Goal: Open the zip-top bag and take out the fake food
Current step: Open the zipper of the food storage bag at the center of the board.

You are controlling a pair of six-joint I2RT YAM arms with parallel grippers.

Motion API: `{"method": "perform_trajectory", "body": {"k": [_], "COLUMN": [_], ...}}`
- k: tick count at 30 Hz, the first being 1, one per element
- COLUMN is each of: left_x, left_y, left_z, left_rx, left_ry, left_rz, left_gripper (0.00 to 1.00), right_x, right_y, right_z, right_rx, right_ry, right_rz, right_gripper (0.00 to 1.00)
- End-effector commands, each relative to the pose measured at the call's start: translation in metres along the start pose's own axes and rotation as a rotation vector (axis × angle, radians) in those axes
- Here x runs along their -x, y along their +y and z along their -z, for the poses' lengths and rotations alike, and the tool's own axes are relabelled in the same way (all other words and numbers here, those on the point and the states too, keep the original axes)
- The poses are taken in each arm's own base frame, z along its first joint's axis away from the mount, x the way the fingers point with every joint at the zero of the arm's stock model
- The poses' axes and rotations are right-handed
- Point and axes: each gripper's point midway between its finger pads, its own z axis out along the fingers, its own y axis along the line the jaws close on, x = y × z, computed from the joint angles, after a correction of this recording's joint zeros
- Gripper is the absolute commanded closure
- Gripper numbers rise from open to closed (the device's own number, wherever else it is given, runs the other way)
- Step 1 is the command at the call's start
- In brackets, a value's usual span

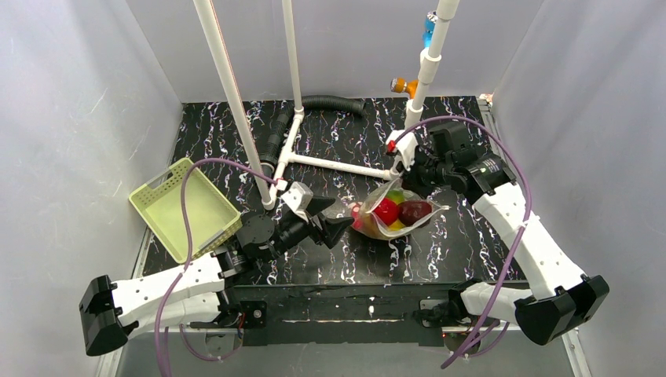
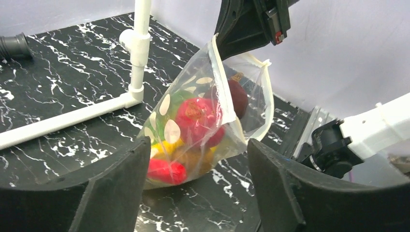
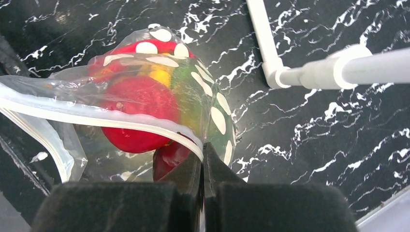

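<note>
The right gripper (image 3: 203, 151) pinched the rim of the zip-top bag (image 3: 212, 113), fake food (image 3: 138, 108) inside, while the left gripper (image 2: 198, 147) gaped wide beside it.

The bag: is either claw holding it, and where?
The right gripper pinches the bag by its zip rim; the left gripper is open, holding nothing.

Left tool (image 1: 338, 214) raised, jaws spread wide; right tool (image 3: 203, 153) raised, jaws pinched tight together.
</note>
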Motion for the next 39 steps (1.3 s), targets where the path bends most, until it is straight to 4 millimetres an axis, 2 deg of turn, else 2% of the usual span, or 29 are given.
{"method": "perform_trajectory", "body": {"k": [1, 3, 5, 12, 18, 26, 33, 39], "left_x": [0.008, 0.009, 0.007, -0.002, -0.026, -0.064, -0.080, -0.085], "left_y": [0.007, 0.008, 0.011, 0.007, 0.004, 0.007, 0.004, -0.004], "left_z": [0.006, 0.007, 0.007, 0.007, 0.011, 0.019, 0.020, 0.011], "left_rx": [0.050, 0.068, 0.100, 0.156, 0.174, 0.250, 0.280, 0.251], "left_ry": [-0.029, -0.031, -0.017, 0.085, 0.149, 0.204, 0.253, 0.268], "left_rz": [0.062, 0.118, 0.184, 0.344, 0.480, 0.734, 0.829, 0.865], "left_gripper": [0.22, 0.08, 0.02, 0.02, 0.02, 0.02, 0.02, 0.03], "right_x": [0.024, 0.023, 0.022, 0.010, -0.007, -0.004, -0.006, -0.008], "right_y": [-0.025, -0.031, -0.033, -0.033, -0.021, 0.006, 0.014, 0.016], "right_z": [0.024, 0.028, 0.032, 0.038, 0.017, -0.001, -0.010, -0.015], "right_rx": [-0.139, -0.164, -0.180, -0.199, -0.148, 0.017, 0.056, 0.072], "right_ry": [-0.103, -0.118, -0.140, -0.210, -0.224, -0.278, -0.313, -0.324], "right_rz": [-0.054, -0.099, -0.135, -0.276, -0.347, -0.389, -0.436, -0.448], "right_gripper": [0.99, 0.99, 0.99, 0.99, 0.99, 0.99, 0.99, 0.99]}}
